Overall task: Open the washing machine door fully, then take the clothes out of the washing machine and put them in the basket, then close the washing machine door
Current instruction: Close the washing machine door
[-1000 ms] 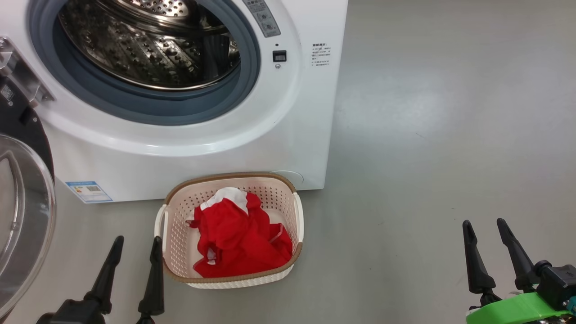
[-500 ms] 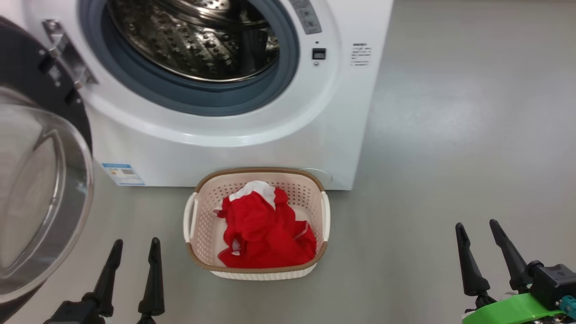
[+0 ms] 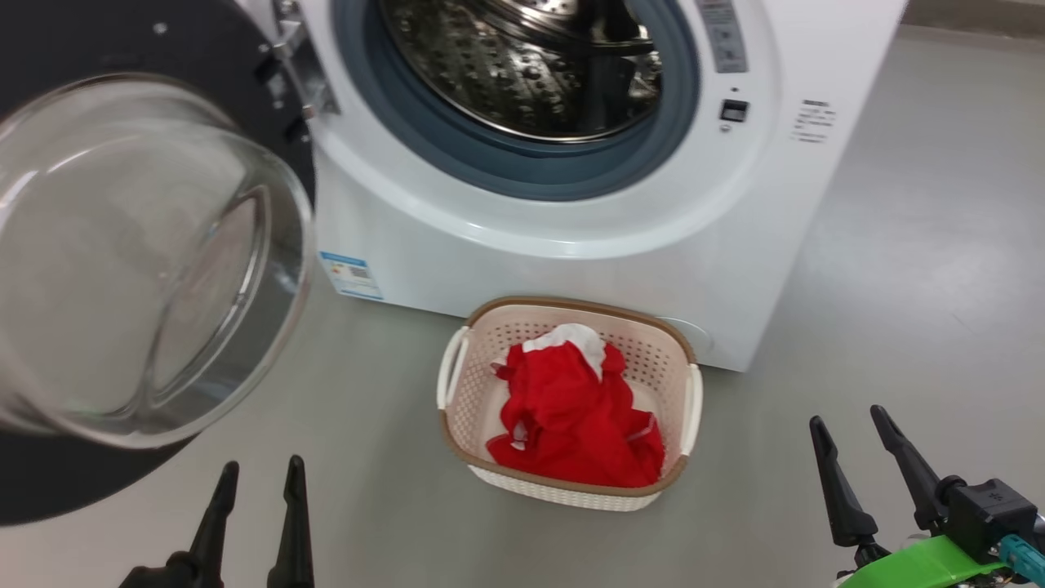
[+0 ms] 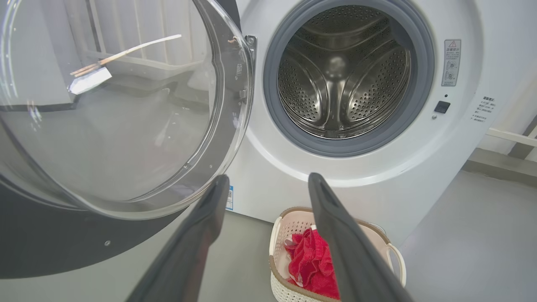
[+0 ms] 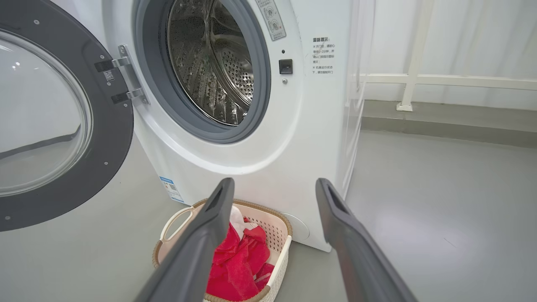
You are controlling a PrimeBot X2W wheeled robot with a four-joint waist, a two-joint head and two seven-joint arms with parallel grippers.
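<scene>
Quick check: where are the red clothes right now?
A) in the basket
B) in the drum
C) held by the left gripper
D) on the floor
A: the clothes lie bundled inside the basket, and the washing machine shows a bare steel drum.

1. The big white front-loading washing machine (image 3: 571,245) stands at the back, on the grey floor (image 3: 898,327).
2. Its round black-rimmed glass door (image 3: 122,33) hangs open at the machine's left, hinged beside the drum opening (image 3: 531,73).
3. The cream perforated plastic basket (image 3: 563,303) sits on the floor just before the machine's front.
4. The red fabric clothes (image 3: 571,425) lie inside the basket.
</scene>
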